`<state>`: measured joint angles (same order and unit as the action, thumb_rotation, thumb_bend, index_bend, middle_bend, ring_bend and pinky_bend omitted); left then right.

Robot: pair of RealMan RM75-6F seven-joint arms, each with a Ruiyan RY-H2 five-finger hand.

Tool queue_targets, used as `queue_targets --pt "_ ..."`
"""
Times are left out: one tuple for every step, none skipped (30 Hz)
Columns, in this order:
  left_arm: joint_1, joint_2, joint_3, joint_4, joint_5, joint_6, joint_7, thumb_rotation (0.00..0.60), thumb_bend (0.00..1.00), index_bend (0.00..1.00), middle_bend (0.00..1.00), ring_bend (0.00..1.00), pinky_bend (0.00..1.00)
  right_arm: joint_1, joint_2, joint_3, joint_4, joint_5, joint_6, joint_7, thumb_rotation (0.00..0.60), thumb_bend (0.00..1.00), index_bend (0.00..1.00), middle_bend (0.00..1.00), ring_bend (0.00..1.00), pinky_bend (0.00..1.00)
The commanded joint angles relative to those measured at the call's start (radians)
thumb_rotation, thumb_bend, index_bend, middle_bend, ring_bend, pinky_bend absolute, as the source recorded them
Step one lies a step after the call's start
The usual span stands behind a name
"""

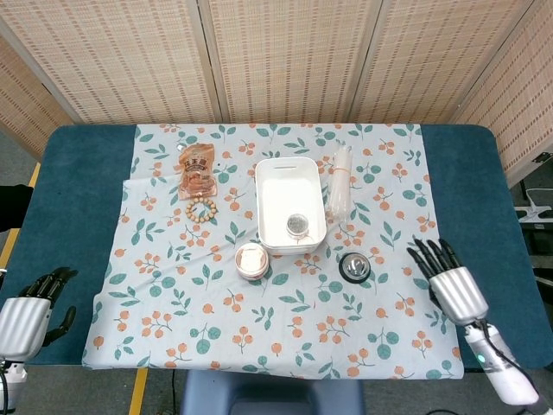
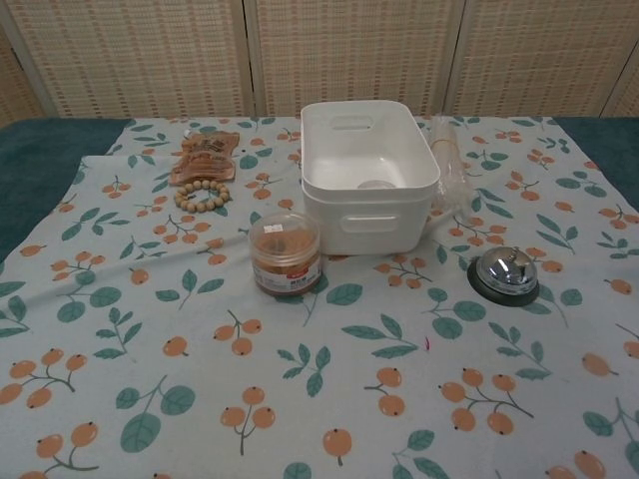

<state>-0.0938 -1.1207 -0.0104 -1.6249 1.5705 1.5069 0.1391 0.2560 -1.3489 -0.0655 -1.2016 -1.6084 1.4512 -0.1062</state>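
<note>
A chrome call bell (image 1: 354, 266) (image 2: 504, 274) on a black base sits on the floral cloth, right of the white bin (image 1: 290, 205) (image 2: 368, 175). My right hand (image 1: 451, 281) hovers near the cloth's right edge, well to the right of the bell, fingers spread and holding nothing. It is out of the chest view. My left hand (image 1: 28, 313) hangs off the table's front left corner, fingers curled, nothing in it. Inside the bin lies a small round metal object (image 1: 297, 225).
A round jar with a clear lid (image 1: 251, 260) (image 2: 285, 252) stands in front of the bin. A bead bracelet (image 1: 200, 210) (image 2: 202, 195) and a snack packet (image 1: 197, 169) (image 2: 205, 157) lie to the left. A clear plastic bag (image 1: 340, 182) (image 2: 448, 171) lies right of the bin.
</note>
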Motion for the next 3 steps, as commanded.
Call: queue_targets --pt "-0.002 -0.002 0.0 0.001 -0.001 -0.003 0.004 0.6 0.42 0.2 0.18 0.24 0.47 -0.041 0.064 -0.01 -0.095 0.035 0.009 -0.022 0.6 1.0 0.0 0.0 0.0 0.0" --pt "-0.002 -0.003 0.0 0.001 -0.001 -0.005 0.006 0.6 0.42 0.2 0.18 0.24 0.47 -0.042 0.081 -0.011 -0.124 0.033 0.007 -0.008 0.6 1.0 0.0 0.0 0.0 0.0" --pt "-0.003 -0.004 0.001 0.002 -0.001 -0.008 0.008 0.6 0.42 0.2 0.19 0.24 0.47 -0.046 0.096 -0.009 -0.151 0.029 0.016 0.003 0.6 1.0 0.0 0.0 0.0 0.0"
